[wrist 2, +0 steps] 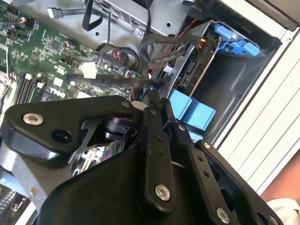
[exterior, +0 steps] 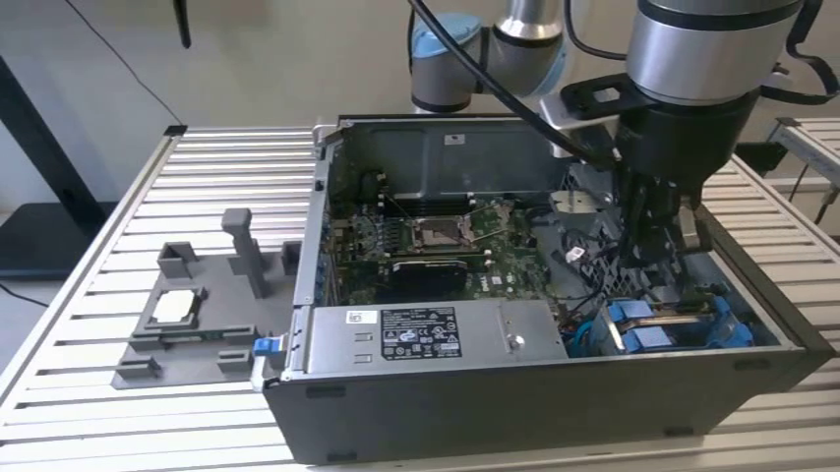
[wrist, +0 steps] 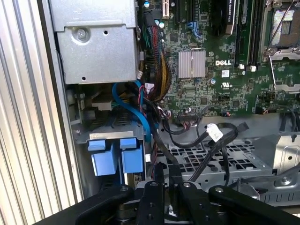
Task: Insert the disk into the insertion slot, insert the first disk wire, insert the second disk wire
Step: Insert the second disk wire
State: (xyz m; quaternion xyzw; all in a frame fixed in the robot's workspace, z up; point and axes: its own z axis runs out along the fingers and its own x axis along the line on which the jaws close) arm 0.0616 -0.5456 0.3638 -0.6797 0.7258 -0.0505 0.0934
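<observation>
- Inside the computer case [exterior: 552, 393], your hand [wrist: 164, 180] hangs over the cables [wrist: 206, 140], fingers pressed nearly together, seemingly pinching a thin black wire.
- The disk [exterior: 663, 324] already sits in its corner slot, blue tabs outward for wiring.

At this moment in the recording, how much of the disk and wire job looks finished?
Done: the silver-grey disk in its bright blue carrier frame already sits in the slot at the corner of the open grey computer case; its blue tabs show in both wrist views.

In hand: the gripper is down among the black cables beside the disk.

Left: whether either wire is plugged in cannot be told.
</observation>
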